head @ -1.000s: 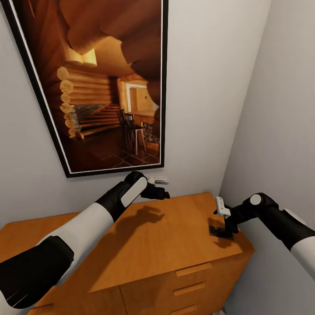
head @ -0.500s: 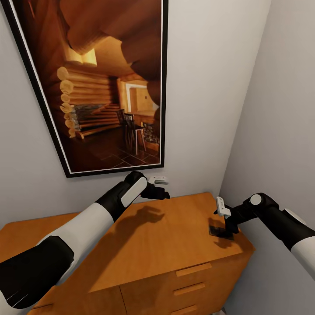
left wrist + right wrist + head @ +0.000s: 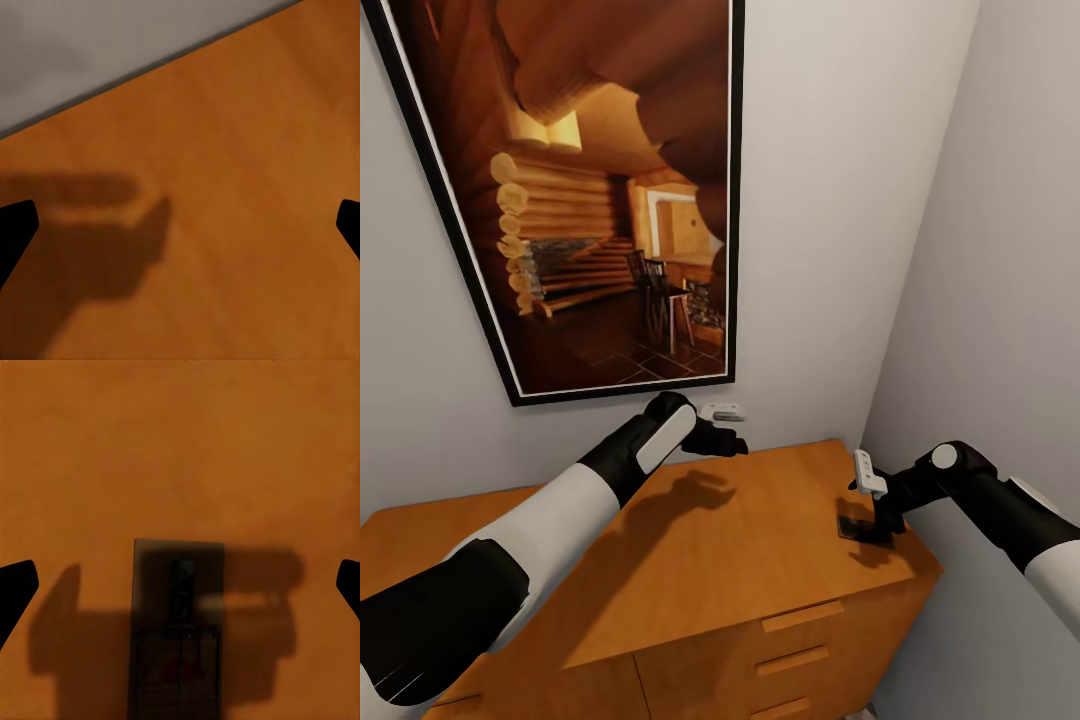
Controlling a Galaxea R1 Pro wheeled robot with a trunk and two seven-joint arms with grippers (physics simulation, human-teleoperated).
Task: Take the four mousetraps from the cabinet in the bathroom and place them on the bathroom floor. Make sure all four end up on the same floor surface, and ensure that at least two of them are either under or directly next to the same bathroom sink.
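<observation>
- The cabinet (image 3: pixel 730 560) fills the lower part of the head view, its flat orange-brown top running from the lower left toward the right centre. Three drawer fronts with slim bar handles (image 3: pixel 803 616) face the bottom edge of the frame.
- The left arm (image 3: pixel 550 520) enters from the lower left corner, white then black, and reaches up toward the middle of the frame. It casts a hand-shaped shadow on the cabinet top.
- The right arm (image 3: pixel 990 510) enters from the right edge, its black forearm angled down toward the cabinet's right end.
- The right pincer (image 3: pixel 878 530) points down at one mousetrap (image 3: pixel 854 526), a small dark slab lying flat on the cabinet top near its right front corner. In the head view the pincer hides part of the slab, and whether they touch cannot be told.
- The right wrist view looks straight down on the mousetrap (image 3: pixel 178 630), a dark rectangle with wire parts and a reddish patch, in the lower middle of the frame. The two fingertips (image 3: pixel 15 589) sit at the far left and right edges, spread wide and apart from the slab.
- The left pincer (image 3: pixel 722 438) is above the back edge of the cabinet, just under the picture frame.
- The left wrist view shows bare orange wood (image 3: pixel 225 225) with the grey wall (image 3: pixel 112 45) across the upper left. Its fingertips (image 3: pixel 15 232) are likewise spread to both edges, with nothing between them.
- Farthest back, a large black-framed picture of a log cabin interior (image 3: pixel 600 190) hangs on the grey wall (image 3: pixel 840 200), with a small white part of the left gripper showing below its lower right corner.
</observation>
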